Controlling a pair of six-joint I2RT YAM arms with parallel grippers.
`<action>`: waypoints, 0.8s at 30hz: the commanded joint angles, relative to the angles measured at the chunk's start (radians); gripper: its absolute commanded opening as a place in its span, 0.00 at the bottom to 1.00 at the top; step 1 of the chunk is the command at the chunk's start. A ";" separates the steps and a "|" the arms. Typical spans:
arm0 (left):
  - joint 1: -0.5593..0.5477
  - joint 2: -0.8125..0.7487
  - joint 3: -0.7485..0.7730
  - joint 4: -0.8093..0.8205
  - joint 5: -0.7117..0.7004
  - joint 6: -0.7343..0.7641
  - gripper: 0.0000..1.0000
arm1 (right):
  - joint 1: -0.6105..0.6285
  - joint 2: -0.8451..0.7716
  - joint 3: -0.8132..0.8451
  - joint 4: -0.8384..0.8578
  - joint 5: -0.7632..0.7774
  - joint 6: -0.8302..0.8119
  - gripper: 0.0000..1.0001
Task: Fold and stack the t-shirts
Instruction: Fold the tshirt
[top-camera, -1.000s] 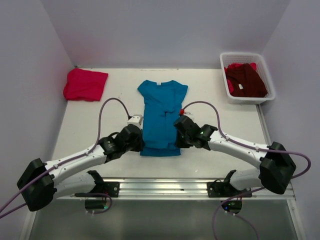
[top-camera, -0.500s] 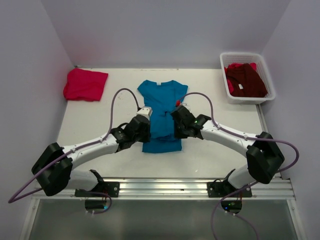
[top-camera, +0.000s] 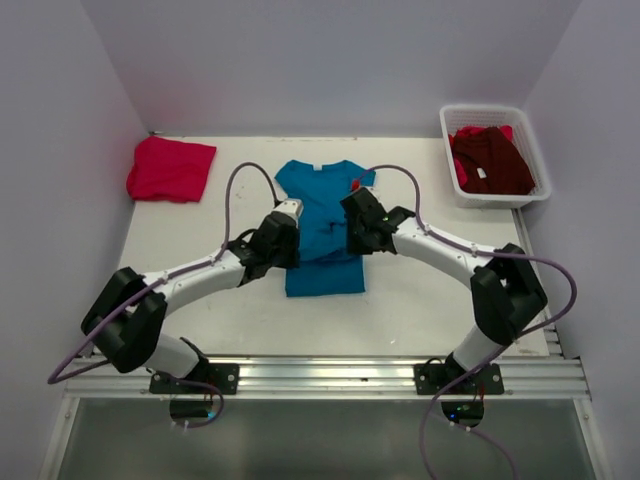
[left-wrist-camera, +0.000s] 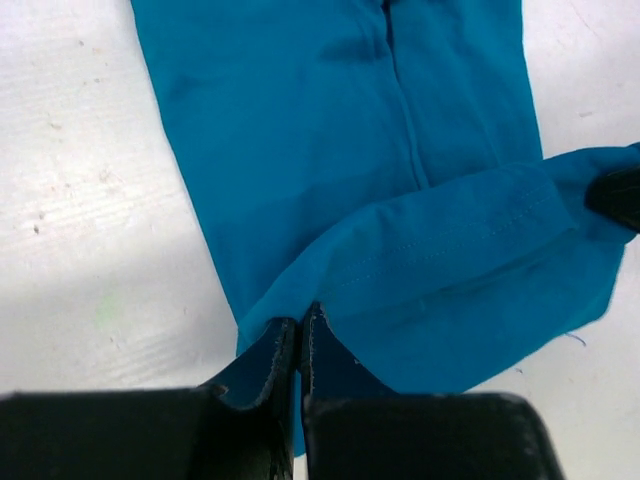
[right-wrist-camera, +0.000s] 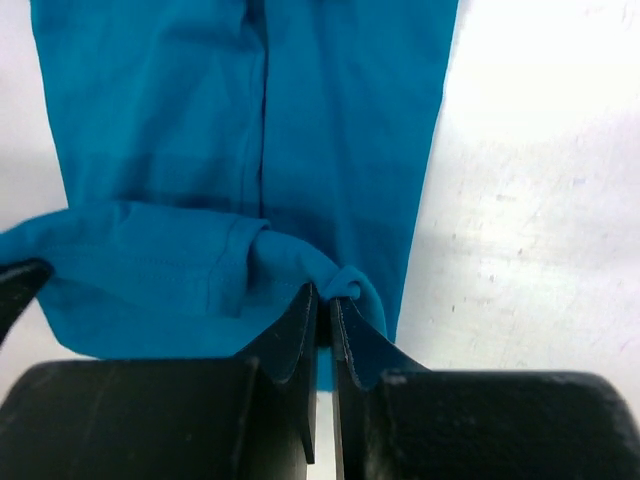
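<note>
Left end effector (left-wrist-camera: 300, 322) and right end effector (right-wrist-camera: 322, 297) are both clenched on the hem corners of the teal-blue t-shirt (top-camera: 322, 195), which is doubled over itself mid-tabletop (top-camera: 160, 240). The pinkish-red t-shirt (top-camera: 170, 168) is folded at the far left, and the maroon t-shirt (top-camera: 495, 160) is in the basket (top-camera: 447, 138).

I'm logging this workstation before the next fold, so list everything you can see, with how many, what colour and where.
teal t-shirt: one, teal-blue, table centre, near hem lifted and doubled back over the body
folded shirt: one, pinkish-red, far left corner
basket: one, white mesh, far right corner
maroon shirt: one, dark maroon, in the basket, over some red cloth
table: one, white
cables: two, purple, one along each arm
left gripper: one, black, shut on the teal t-shirt's hem
right gripper: one, black, shut on the same hem
</note>
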 joint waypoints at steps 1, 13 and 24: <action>0.047 0.075 0.108 0.088 0.042 0.062 0.00 | -0.055 0.073 0.119 0.005 0.023 -0.031 0.03; 0.240 0.294 0.683 -0.053 -0.029 0.111 1.00 | -0.168 0.222 0.435 -0.024 0.144 -0.105 0.91; 0.237 0.044 0.191 0.081 0.149 0.027 1.00 | -0.166 -0.022 0.099 0.065 -0.073 -0.125 0.68</action>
